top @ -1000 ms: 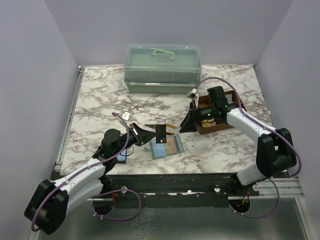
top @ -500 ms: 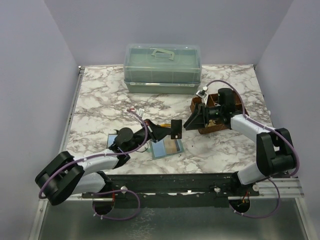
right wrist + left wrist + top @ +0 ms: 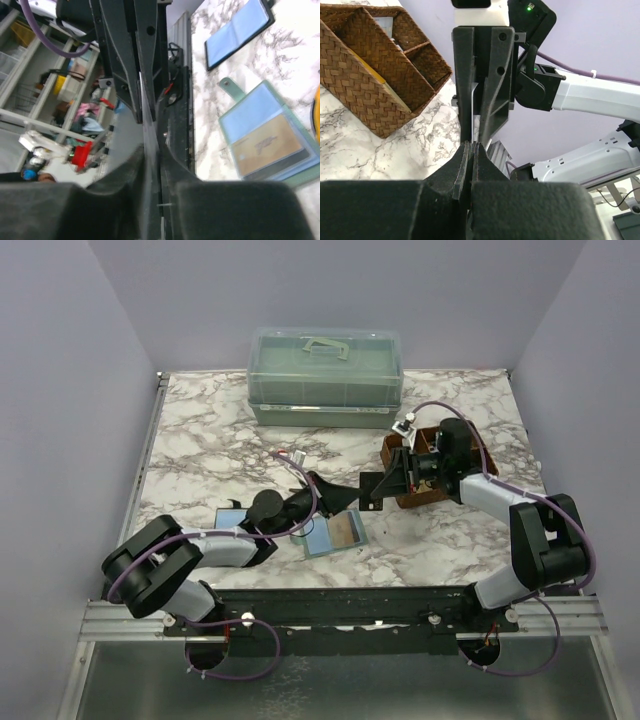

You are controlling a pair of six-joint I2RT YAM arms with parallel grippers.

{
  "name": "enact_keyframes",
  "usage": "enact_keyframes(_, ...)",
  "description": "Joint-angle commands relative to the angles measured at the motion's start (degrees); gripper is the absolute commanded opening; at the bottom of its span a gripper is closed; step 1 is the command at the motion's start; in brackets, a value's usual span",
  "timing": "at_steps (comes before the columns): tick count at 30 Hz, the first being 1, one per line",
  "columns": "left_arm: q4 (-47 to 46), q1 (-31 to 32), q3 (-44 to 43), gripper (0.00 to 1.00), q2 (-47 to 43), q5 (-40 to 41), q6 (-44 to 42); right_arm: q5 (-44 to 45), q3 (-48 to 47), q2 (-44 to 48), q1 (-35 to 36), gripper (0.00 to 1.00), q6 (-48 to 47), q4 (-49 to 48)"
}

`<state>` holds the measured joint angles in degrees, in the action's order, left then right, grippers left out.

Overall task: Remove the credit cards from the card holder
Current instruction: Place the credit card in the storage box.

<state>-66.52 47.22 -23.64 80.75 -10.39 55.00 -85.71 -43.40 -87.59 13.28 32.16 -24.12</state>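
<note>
While aloft, credit card (image 3: 149, 131) between both jaws.

The surface (image 3: 200, 440) is smooth, marble-patterned, with a slight sheen. The brown woven tray (image 3: 370, 70) is rough herringbone wicker. The pale teal-blue card holder (image 3: 248, 111) looks like matt plastic with clear glossy pockets, one over a matt tan card (image 3: 270, 145). The thin black card (image 3: 150, 135) is smooth, held between matt black plastic jaws. The green lidded box (image 3: 325, 375) is translucent plastic.

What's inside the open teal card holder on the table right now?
The card holder lies open with one tan card showing in a pocket. The neighbouring pocket looks plain blue; anything tucked deeper is hidden.
</note>
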Motion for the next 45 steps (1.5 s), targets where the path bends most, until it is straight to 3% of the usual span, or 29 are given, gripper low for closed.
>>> enact_keyframes(1, -4.8, 0.9, -1.3, 0.00, 1.7, 1.3, -0.1, -3.2, 0.8, 0.5, 0.1, 0.02, 4.5, -6.6)
enact_keyframes(4, -4.9, 0.9, -0.4, 0.04, 0.7, 2.0, -0.3, -2.4, 0.5, 0.8, 0.0, 0.00, 2.6, -4.6)
enact_keyframes(6, -3.6, 0.6, 0.9, 0.24, -1.3, 3.4, -0.5, -2.5, -2.0, 1.0, -0.7, 0.00, -4.4, 4.8)
enact_keyframes(10, 8.1, -0.4, 3.3, 0.64, -9.8, 6.5, -2.4, 6.9, -14.8, 1.8, -1.3, 0.00, -39.7, 46.1)
enact_keyframes(12, 17.3, -1.7, 3.5, 0.77, -15.6, 6.9, -3.4, 13.1, -19.1, 2.1, -1.5, 0.00, -53.8, 57.7)
enact_keyframes(14, 25.6, -4.1, 3.6, 0.83, -20.0, 6.3, -3.8, 19.0, -21.9, 3.6, -2.7, 0.00, -59.7, 63.5)
enact_keyframes(22, 36.6, -10.6, 8.0, 0.85, -30.7, -0.3, -1.6, 50.4, -34.9, 5.8, -12.8, 0.00, -87.6, 85.0)
enact_keyframes(29, 37.3, -10.8, 10.1, 0.85, -32.6, 1.2, -1.9, 72.7, -41.4, 2.1, -16.9, 0.00, -105.5, 88.2)
enact_keyframes(36, 37.3, -10.8, 10.5, 0.85, -32.4, 0.7, -2.0, 81.7, -38.2, -3.4, -16.9, 0.00, -119.3, 85.0)
enact_keyframes(45, 37.3, -10.9, 11.8, 0.85, -33.8, 1.9, -1.6, 85.4, -31.1, -8.4, -16.8, 0.03, -125.0, 77.8)
